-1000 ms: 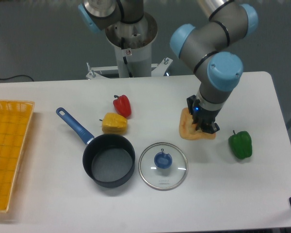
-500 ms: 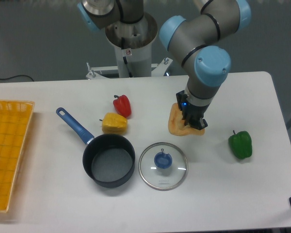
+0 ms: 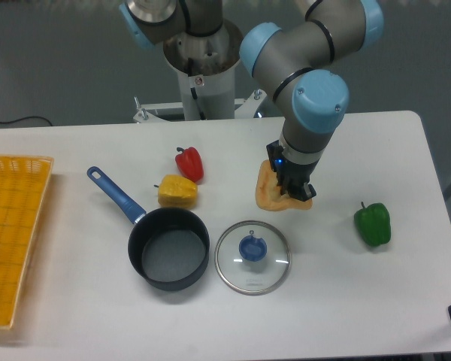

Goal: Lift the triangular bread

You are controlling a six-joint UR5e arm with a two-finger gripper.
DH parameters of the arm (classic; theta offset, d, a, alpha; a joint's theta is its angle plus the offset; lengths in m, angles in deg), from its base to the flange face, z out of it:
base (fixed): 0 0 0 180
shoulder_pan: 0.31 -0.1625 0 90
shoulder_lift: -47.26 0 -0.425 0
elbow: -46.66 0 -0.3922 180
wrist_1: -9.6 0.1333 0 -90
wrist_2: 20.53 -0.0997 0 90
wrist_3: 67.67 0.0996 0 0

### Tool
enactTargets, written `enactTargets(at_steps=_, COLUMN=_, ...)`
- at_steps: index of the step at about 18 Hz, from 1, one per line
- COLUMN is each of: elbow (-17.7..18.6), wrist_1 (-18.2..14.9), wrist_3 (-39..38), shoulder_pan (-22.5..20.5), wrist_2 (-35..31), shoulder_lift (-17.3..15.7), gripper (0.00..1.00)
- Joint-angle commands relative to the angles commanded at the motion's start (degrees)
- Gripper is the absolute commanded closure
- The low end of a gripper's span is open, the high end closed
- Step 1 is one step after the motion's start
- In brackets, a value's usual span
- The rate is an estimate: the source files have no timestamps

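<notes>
While claw-held [image 3: 291, 188], one triangular bread [image 3: 267, 191]

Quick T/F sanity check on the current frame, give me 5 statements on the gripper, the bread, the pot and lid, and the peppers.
1. The gripper is closed on the flat golden-tan triangular bread. True.
2. The round glass lid with a blue knob sits on the black saucepan with a blue handle. False: the lid lies on the white table beside the pan, which is open.
3. The green toy pepper lies to the right of the bread in the image. True.
4. The red toy pepper is inside the saucepan. False: it lies on the table, next to the chunky yellow food block.
5. The orange mesh basket is at the right edge. False: left edge.
</notes>
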Motion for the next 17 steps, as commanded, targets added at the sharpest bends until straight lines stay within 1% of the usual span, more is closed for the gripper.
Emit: enactTargets(at_steps=17, elbow=0.0, wrist_1=0.0, wrist_3=-1.0, shoulder_pan=0.4, wrist_2=0.1, shoulder_lift=-0.2, gripper=0.87)
